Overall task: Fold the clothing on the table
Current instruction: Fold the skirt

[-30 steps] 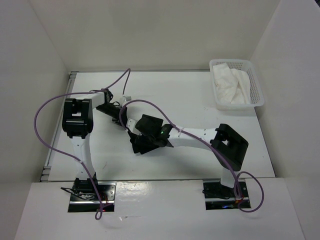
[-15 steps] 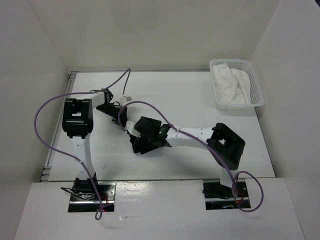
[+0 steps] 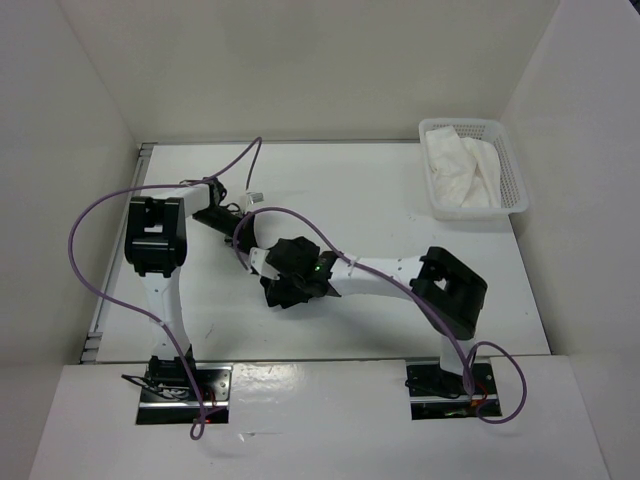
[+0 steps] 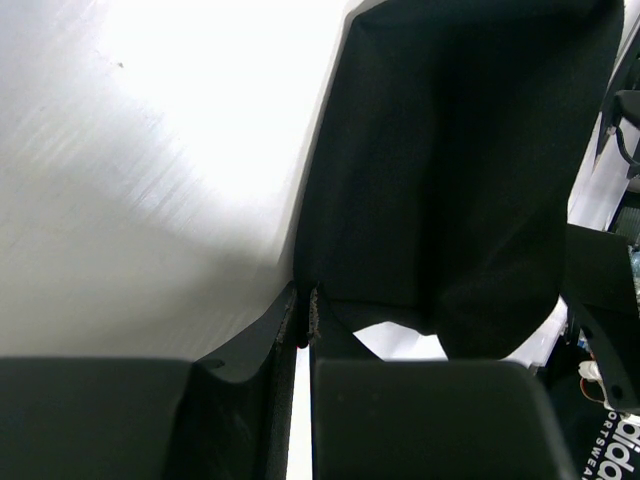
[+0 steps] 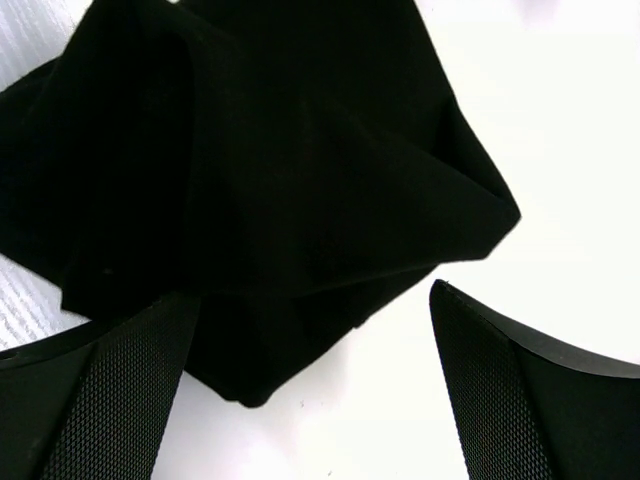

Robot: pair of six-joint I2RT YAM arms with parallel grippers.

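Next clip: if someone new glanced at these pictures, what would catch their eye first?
The black clothing stands out first, bunched in a crumpled heap in the middle of the table, where both arms meet. The left hand is pinched shut on its edge, while the right hand hangs wide open above it. At the table's far right corner sits a white basket holding a white cloth.

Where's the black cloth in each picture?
Top external: the clothing sits near the middle of the table.
Left wrist: the clothing fills the upper right, pinched by the left gripper.
Right wrist: the clothing fills the upper middle, reaching into the open right gripper.
Shared landmark: the white table around it.
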